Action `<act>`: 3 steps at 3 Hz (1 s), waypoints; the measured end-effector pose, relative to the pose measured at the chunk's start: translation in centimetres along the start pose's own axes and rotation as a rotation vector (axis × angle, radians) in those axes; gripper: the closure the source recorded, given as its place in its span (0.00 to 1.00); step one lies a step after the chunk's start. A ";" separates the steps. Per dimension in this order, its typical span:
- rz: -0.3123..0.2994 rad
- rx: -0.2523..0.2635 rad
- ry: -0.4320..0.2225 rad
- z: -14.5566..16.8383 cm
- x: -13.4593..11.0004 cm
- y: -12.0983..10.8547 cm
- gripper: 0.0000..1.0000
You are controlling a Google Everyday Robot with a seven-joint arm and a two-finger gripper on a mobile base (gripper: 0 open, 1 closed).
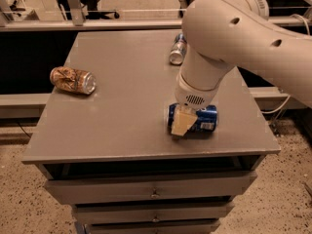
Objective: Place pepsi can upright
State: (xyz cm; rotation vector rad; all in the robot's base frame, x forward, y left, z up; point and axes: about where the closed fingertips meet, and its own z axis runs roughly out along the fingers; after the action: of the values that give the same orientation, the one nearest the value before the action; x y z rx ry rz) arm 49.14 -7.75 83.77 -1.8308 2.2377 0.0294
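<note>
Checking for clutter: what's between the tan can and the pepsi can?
Only bare tabletop, per the camera view; the gripper is at the pepsi can.

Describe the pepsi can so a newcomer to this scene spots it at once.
On the grey cabinet top, look front right, beneath the white arm. The pepsi can lies on its side there, the gripper at its left end. It is dark blue with white lettering; the slimmer can lies at the back, the dented tan can far left.
</note>
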 end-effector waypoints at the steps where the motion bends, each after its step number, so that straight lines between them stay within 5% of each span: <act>1: 0.009 -0.010 -0.076 -1.7 -1.2 -0.6 0.88; 2: 0.021 -0.029 -0.327 -4.9 -4.2 -1.5 1.00; 3: 0.033 -0.046 -0.566 -6.7 -6.0 -1.7 1.00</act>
State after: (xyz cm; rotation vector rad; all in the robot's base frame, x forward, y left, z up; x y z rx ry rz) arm 50.64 -3.45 91.77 -1.5527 1.8721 0.5376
